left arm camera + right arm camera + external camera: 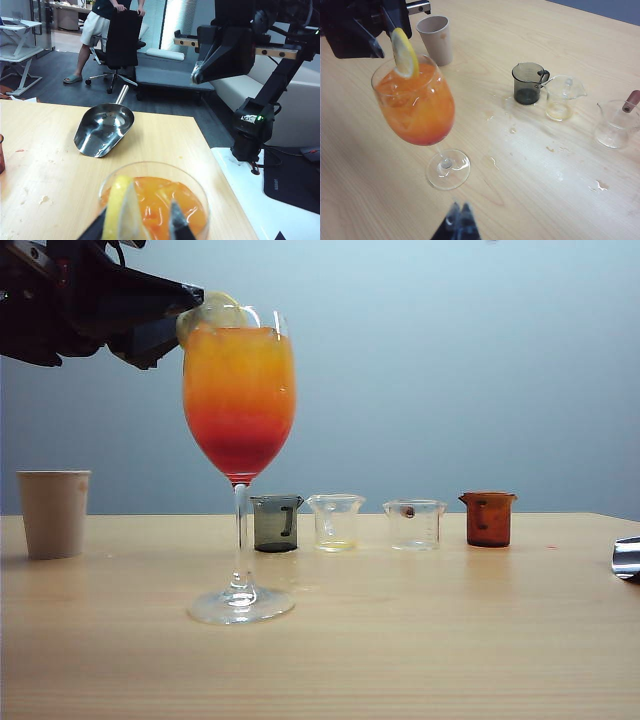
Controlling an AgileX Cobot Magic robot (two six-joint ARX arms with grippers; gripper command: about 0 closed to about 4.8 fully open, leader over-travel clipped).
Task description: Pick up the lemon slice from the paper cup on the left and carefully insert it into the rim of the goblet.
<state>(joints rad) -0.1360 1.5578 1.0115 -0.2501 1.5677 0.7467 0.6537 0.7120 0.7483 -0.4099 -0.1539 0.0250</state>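
Tall clear stemmed goblet [239, 400] with a round foot, filled with a drink graded from orange-yellow to deep red, stands upright on the pale wooden tabletop [400, 640], near its front. Thin round lemon slice [404, 52], yellow rind and pale flesh, sits upright astride the goblet's rim on the side toward the left arm, its lower part at the drink. Black left gripper [137, 227] is at that rim, one finger on either side of the slice; jaws parted, the near finger appears to stand clear of the slice, and contact on the far side cannot be told. Short plain beige paper cup [54, 513] with rolled rim stands upright at the tabletop's left, well apart from the goblet. Behind the goblet runs a row of four small beakers: dark grey beaker [276, 523], clear beaker with a trace of yellow liquid [335, 522], second clear beaker [414, 524], brown beaker [488, 518]. Polished steel scoop [103, 129] lies at the right end of the tabletop. Right gripper [459, 220] hangs above the tabletop on the goblet's right, fingertips together, holding nothing.
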